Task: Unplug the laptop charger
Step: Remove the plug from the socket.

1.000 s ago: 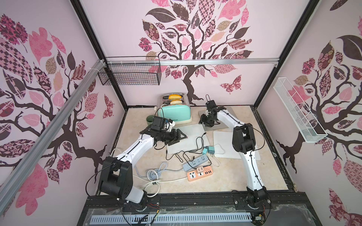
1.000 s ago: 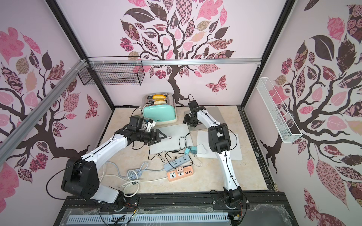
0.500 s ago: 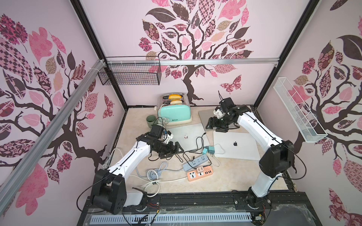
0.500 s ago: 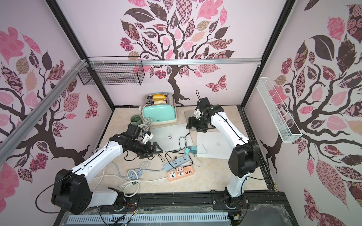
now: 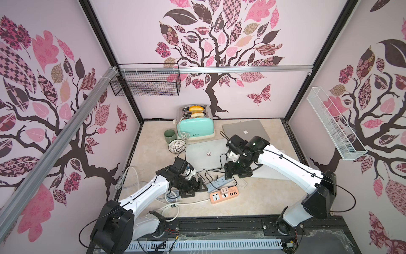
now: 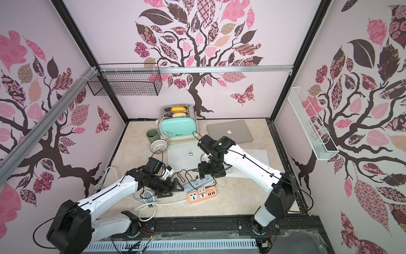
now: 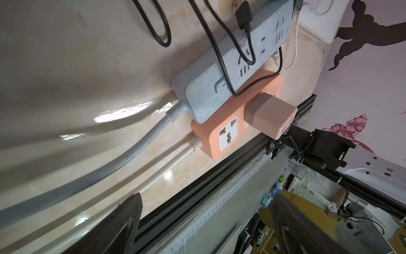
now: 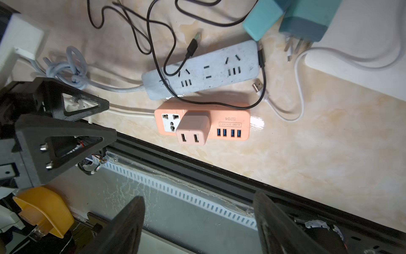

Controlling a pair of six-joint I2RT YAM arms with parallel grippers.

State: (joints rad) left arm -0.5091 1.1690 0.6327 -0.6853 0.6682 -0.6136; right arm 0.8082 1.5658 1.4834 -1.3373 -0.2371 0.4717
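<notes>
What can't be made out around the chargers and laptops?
- Teal chargers: cut by the right wrist view's edge; under the right arm in both top views.
- Front right laptop: mostly covered by that arm, both top views.
- Grey power strip: far end cut off, left wrist view.

A robot test cell in a lab, dressed as a home corner. Tree wallpaper (image 5: 214, 94) covers the walls between black frame posts (image 5: 100, 37). A mint toaster (image 5: 196, 129) and a laptop (image 5: 246, 130) stand at the centre, and two white robot arms (image 5: 145, 195) are mounted on a rail (image 5: 219, 224) at the lower edge.
</notes>
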